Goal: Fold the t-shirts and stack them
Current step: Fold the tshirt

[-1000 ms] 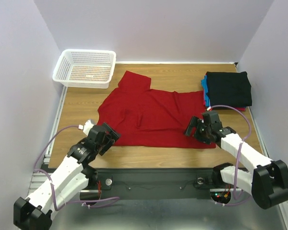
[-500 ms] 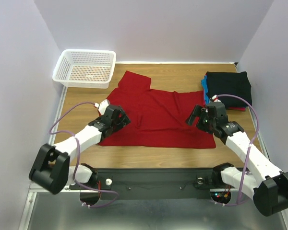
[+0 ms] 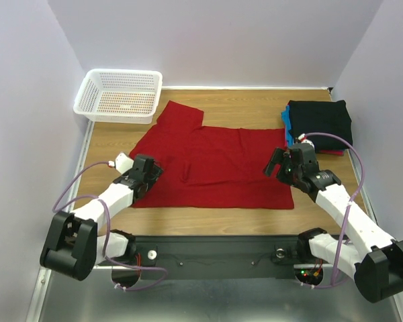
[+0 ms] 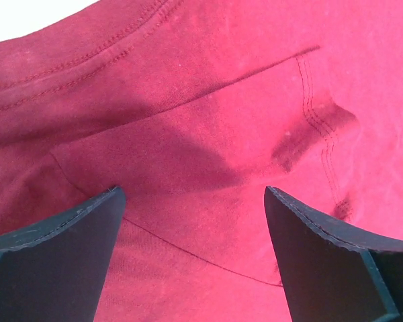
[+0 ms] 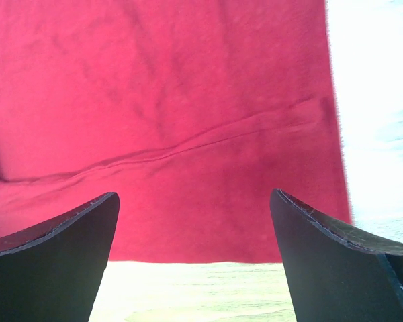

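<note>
The left fingers (image 4: pixel 74 248) are standing wide apart with nothing gripped between them, and red cloth is filling the whole gap. They are hanging over the near left part of the red shirt (image 3: pixel 215 161), which is lying spread out flat on the bench (image 3: pixel 255 104), one sleeve reaching out beyond them toward the far side. In the left wrist view a stitched seam (image 4: pixel 309 94) is running ahead of the right-hand finger, and a dark shadow is falling on the cloth just ahead of the gap. I cannot tell whether the tips are touching the cloth.

The right fingers (image 5: pixel 67 248) are also standing wide apart and holding nothing. They are hovering over the near right corner of the same shirt. Its hem is running straight across just under the gap, with bare wood showing on the near side of it. Its side edge is lying just outside the right-hand finger. A long shallow crease (image 5: pixel 188 144) is crossing the cloth ahead of these fingers.

Just beyond the right fingers and a little to their outer side, a stack of folded shirts (image 3: pixel 320 124) is sitting just beside the red shirt's far right edge, black on top with blue and pink-red edges peeking out below. Well beyond the left fingers, a white basket (image 3: pixel 119 96) is sitting at the far left corner.
</note>
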Motion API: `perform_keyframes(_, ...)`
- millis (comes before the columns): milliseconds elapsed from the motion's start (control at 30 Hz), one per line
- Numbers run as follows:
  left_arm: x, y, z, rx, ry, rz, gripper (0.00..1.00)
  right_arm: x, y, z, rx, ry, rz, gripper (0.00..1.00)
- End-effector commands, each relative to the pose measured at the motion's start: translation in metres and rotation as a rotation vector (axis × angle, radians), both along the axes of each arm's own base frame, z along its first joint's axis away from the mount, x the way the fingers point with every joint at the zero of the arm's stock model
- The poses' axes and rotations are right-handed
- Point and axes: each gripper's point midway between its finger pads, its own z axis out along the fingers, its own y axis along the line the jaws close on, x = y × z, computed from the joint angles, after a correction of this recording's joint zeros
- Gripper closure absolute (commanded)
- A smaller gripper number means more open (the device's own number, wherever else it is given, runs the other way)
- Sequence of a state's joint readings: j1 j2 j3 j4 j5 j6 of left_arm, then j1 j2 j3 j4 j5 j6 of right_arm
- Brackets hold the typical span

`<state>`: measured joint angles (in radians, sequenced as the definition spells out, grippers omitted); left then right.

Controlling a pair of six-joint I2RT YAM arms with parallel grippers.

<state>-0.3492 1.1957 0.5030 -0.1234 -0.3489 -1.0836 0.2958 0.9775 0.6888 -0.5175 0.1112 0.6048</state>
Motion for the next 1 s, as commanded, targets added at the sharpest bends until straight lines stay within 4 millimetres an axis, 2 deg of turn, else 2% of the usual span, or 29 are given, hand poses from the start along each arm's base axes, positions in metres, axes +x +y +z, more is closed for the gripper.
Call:
perform_keyframes(0,-0.036,0.029,-0.023,0.058,0.101,0.067,0.02,0.008,-0.008,0.009,-0.046,-0.034,-0.018,0.00)
perform_keyframes(200,-0.040,0.037,-0.005,-0.022,-0.031,0.145,0.02,0.012,-0.017,0.009,-0.100,-0.039,-0.040,0.00)
perform_keyframes(333,-0.066,0.068,0.010,0.026,0.005,0.355,0.01,0.015,-0.018,0.005,-0.105,-0.023,-0.050,0.00)
perform_keyframes(367,-0.055,0.064,0.029,0.028,-0.043,0.305,0.01,0.016,-0.017,0.005,-0.101,-0.019,-0.050,0.00)
perform_keyframes(400,-0.050,0.060,0.040,0.063,-0.052,0.219,0.02,0.019,-0.013,0.009,-0.084,-0.023,-0.042,0.00)
perform_keyframes(467,-0.029,0.037,0.071,0.028,-0.131,0.060,0.02,0.023,-0.007,0.008,-0.070,-0.007,-0.030,0.00)
perform_keyframes(500,-0.023,0.019,0.081,-0.017,-0.156,-0.030,0.02,0.028,-0.004,0.013,-0.058,-0.010,-0.020,0.00)
perform_keyframes(567,-0.011,0.003,0.100,-0.039,-0.212,-0.113,0.02,0.033,-0.001,0.019,-0.060,-0.022,-0.003,0.00)
perform_keyframes(600,0.002,-0.008,0.123,-0.050,-0.276,-0.152,0.02,0.036,0.000,0.024,-0.064,-0.032,0.000,0.00)
perform_keyframes(633,0.008,-0.016,0.133,-0.013,-0.304,-0.224,0.02,0.039,0.000,0.028,-0.066,-0.042,0.004,0.00)
perform_keyframes(667,0.023,-0.033,0.156,-0.006,-0.353,-0.276,0.01,0.044,0.001,0.037,-0.066,-0.063,0.010,0.00)
perform_keyframes(700,0.031,-0.043,0.168,0.018,-0.378,-0.326,0.01,0.047,0.002,0.040,-0.067,-0.071,0.010,0.00)
perform_keyframes(733,0.050,-0.061,0.186,0.069,-0.394,-0.418,0.01,0.052,0.004,0.051,-0.061,-0.096,0.012,0.00)
perform_keyframes(833,0.088,-0.085,0.205,0.177,-0.399,-0.538,0.02,0.061,0.008,0.058,-0.054,-0.103,0.022,0.00)
perform_keyframes(867,0.115,-0.093,0.208,0.246,-0.365,-0.564,0.02,0.067,0.011,0.062,-0.048,-0.108,0.028,0.00)
perform_keyframes(933,0.143,-0.099,0.210,0.307,-0.336,-0.582,0.02,0.071,0.014,0.065,-0.044,-0.111,0.040,0.00)
perform_keyframes(967,0.172,-0.109,0.212,0.350,-0.334,-0.606,0.02,0.074,0.014,0.065,-0.047,-0.110,0.039,0.00)
